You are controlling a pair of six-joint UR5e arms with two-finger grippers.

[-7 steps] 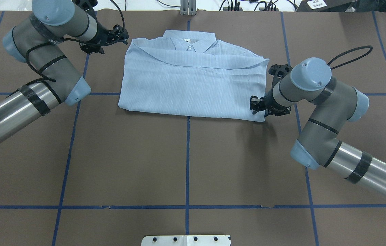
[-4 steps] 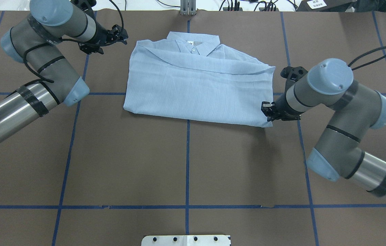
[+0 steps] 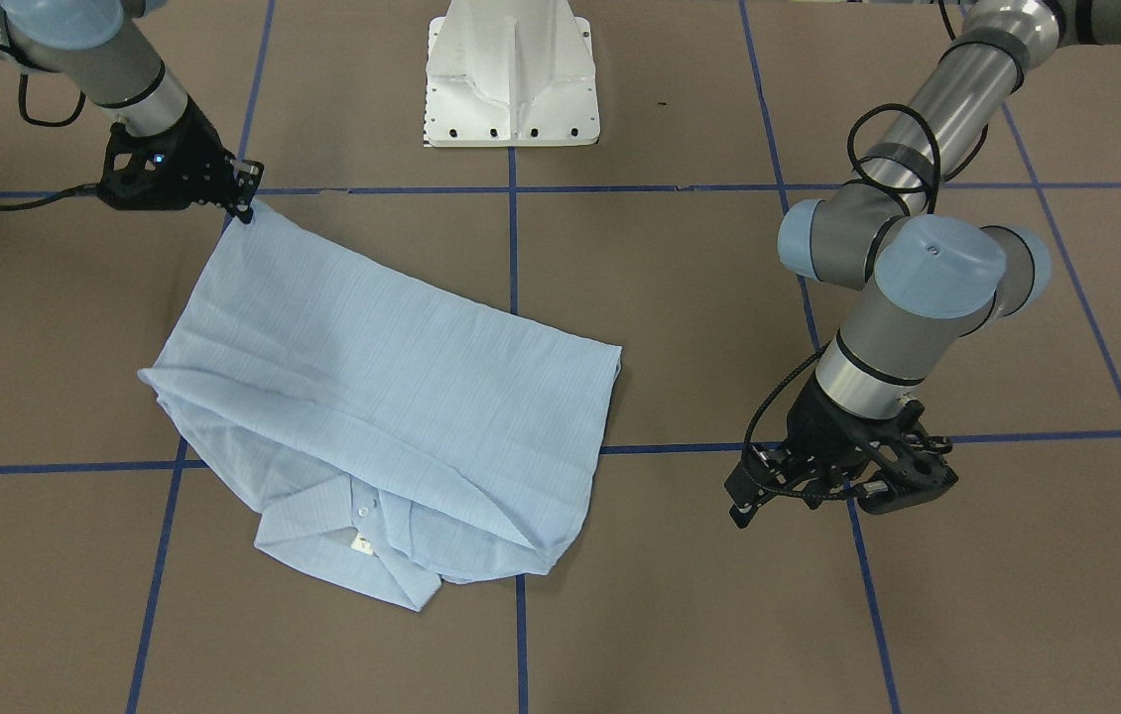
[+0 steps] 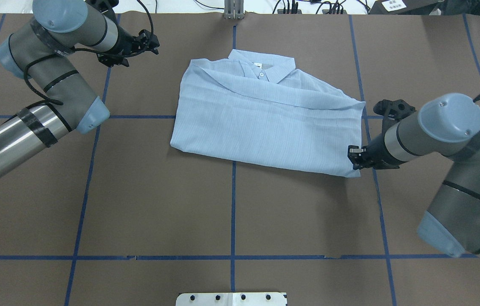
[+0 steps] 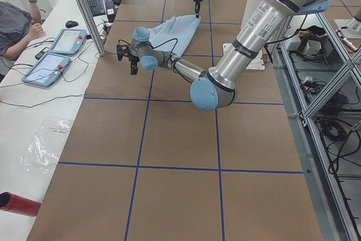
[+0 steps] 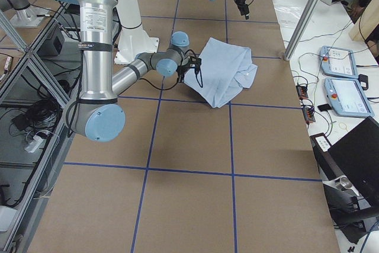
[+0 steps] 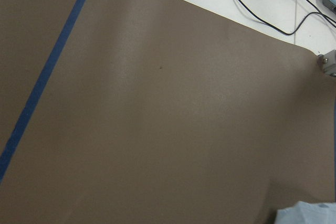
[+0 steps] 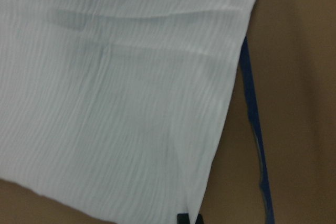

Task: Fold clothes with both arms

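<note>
The pale blue striped shirt (image 4: 265, 119) lies folded on the brown table, collar and white neck label (image 4: 258, 65) at the far edge. It also shows in the front-facing view (image 3: 372, 397) and fills the right wrist view (image 8: 115, 103). My right gripper (image 4: 354, 158) is shut on the shirt's near right corner, held a little above the table; the front-facing view shows this grip too (image 3: 245, 203). My left gripper (image 4: 154, 43) is open and empty, well clear of the shirt's far left side, and it also shows in the front-facing view (image 3: 741, 496).
Blue tape lines (image 4: 233, 204) grid the brown table cover. The white pedestal base (image 3: 511, 79) stands at the near middle edge. A metal post (image 4: 233, 10) and cables sit at the far edge. Operators' tablets (image 5: 56, 55) lie on a side table beyond it.
My right gripper has risen and moved right and nearer, lifting the shirt's near right corner and shifting the whole shirt a little the same way. The left arm has hardly moved.
</note>
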